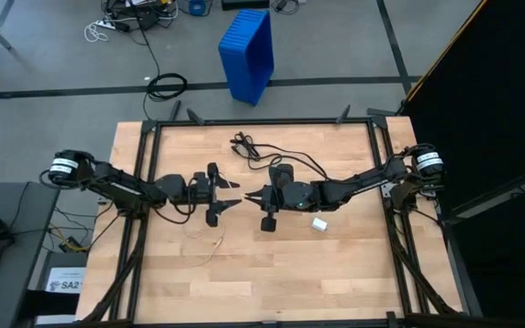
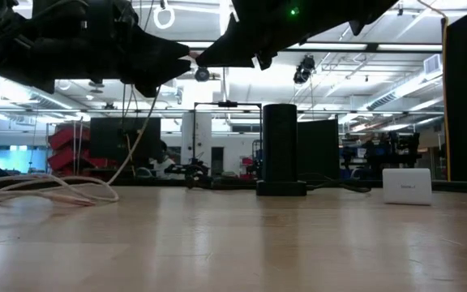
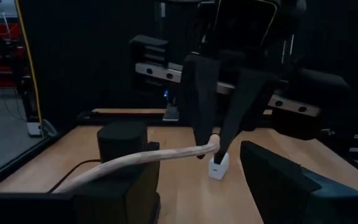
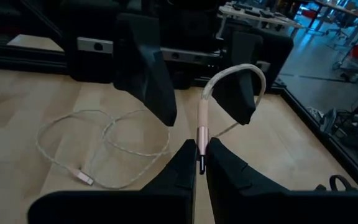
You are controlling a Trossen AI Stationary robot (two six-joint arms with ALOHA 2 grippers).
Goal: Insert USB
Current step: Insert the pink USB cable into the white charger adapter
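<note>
right claw (image 4: 199, 163) pinching cable plug (image 4: 202, 124) — midair

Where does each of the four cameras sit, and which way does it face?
High: overhead, looking down; both arms, left gripper, right gripper.
Low: table height, level across; arms overhead, white adapter.
Left wrist: faces right gripper pinching the cable.
Right wrist: faces left arm; own fingers grip the plug.
Shared: cable, adapter.
</note>
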